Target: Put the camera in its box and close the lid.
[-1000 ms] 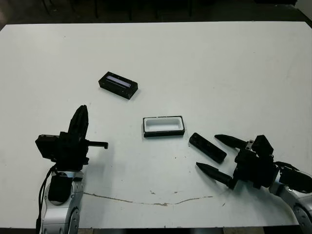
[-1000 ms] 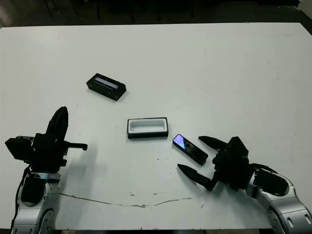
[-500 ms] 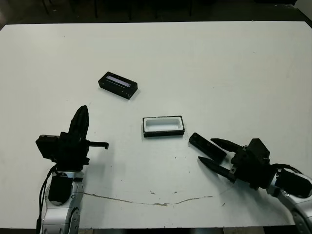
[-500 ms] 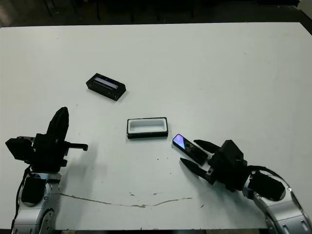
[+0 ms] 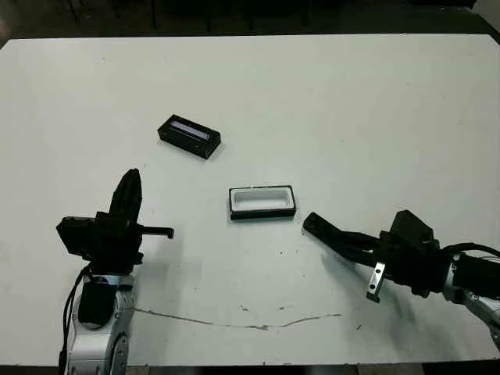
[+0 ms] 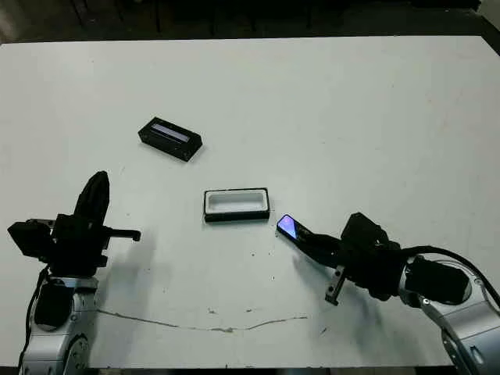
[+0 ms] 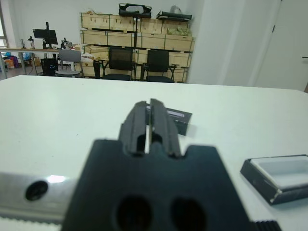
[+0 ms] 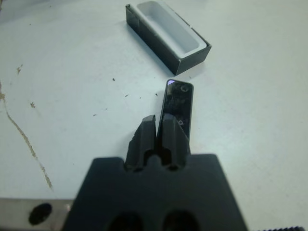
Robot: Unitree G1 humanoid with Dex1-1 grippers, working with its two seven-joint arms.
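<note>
Two claws: we see both pressed together, empty.
Right claw (image 8: 156,126): over the slim black camera bar (image 8: 177,107).
Left claw (image 5: 131,190): raised off the white desk (image 5: 351,117).
White-lined black box (image 5: 262,202): open beside the camera.

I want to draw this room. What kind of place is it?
Probably an office or lab workroom. Beyond the big white table stand black office chairs, wooden shelves stacked with cardboard boxes, and a desk with a computer monitor.

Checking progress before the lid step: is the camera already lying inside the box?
No, the box shows only empty white lining, and the camera lies outside it.
</note>
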